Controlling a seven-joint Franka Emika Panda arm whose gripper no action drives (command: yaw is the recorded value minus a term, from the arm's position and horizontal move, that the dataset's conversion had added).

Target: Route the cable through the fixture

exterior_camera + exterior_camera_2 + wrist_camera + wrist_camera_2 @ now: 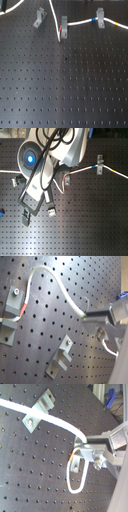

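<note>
The cable (60,288) ends one visible run at the gripper (89,315). In the first wrist view the fingers (102,312) stand closed together on the white cord, with no gap showing between them. From that grip the cable arcs away over the board (45,331) and drops into a far clip (12,300), where a red band (22,308) sits on it. In the second wrist view the cord (55,421) comes in past a slanted bracket (37,410) to the fingertips, and a loose loop (70,479) hangs just beside the hand.

The fixture (60,358) lies slanted on the board, well apart from the gripper with bare holes between them. Its slot is open and no cord is in it. In the first exterior view the fixture (39,19) is tilted, and the cable (80,22) passes near it without touching.

A second clip (102,333) sits off to the side of the fingers. In the second exterior view the arm (42,163) covers much of the board, and the cord (82,169) runs from the hand out through another clip (99,165).
</note>
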